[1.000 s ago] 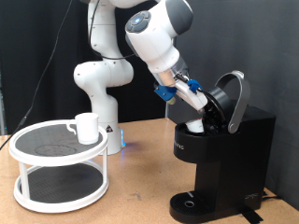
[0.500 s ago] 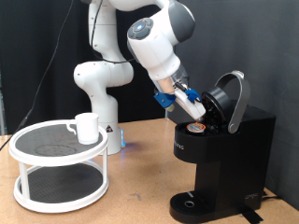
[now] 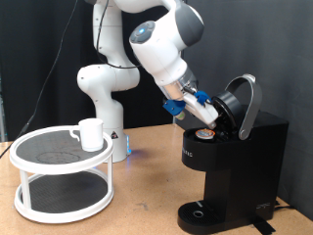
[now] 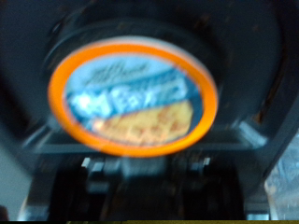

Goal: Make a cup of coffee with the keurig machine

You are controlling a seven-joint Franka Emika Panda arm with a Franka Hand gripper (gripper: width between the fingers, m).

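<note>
You get a side-on exterior view, mid-distance. Wrist view looks very close, blurred, into the keurig machine (image 3: 233,147) (image 4: 149,56); both share its open top.

My arm reached down at a slant toward the exterior view's right, wrist bent, the gripper (image 3: 199,110) at its low end; I couldn't make out how its jaws stood.

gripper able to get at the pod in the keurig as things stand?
Probably yes: the keurig machine has its lid up, the gripper sits right at the opening, and the pod lies uncovered straight ahead in the wrist view.
</note>
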